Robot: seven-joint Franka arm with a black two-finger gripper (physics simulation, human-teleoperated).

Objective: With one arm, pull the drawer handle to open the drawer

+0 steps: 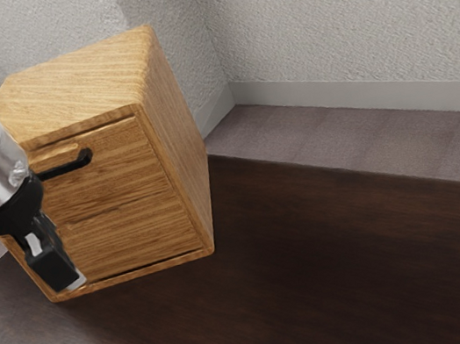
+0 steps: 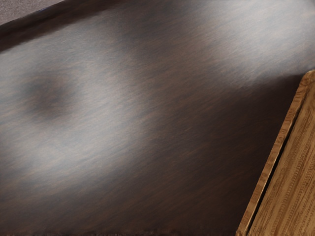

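Observation:
A light wooden cabinet [image 1: 104, 114] stands on the dark table [image 1: 321, 281] at the exterior view's left, tilted toward the camera. Its top drawer [image 1: 111, 179] carries a black bar handle [image 1: 68, 165] and sits flush with the cabinet front. A second drawer front [image 1: 130, 234] lies below it. My gripper [image 1: 63, 274] hangs in front of the cabinet's lower corner, below the handle and apart from it, holding nothing. In the wrist view, the cabinet's wooden edge [image 2: 288, 187] lies beside the hand over the dark table [image 2: 128, 123].
A textured white wall [image 1: 344, 9] with a pale baseboard [image 1: 359, 94] runs behind the table, and grey carpet [image 1: 357, 136] lies between them. The tabletop stretches toward the exterior view's right of the cabinet.

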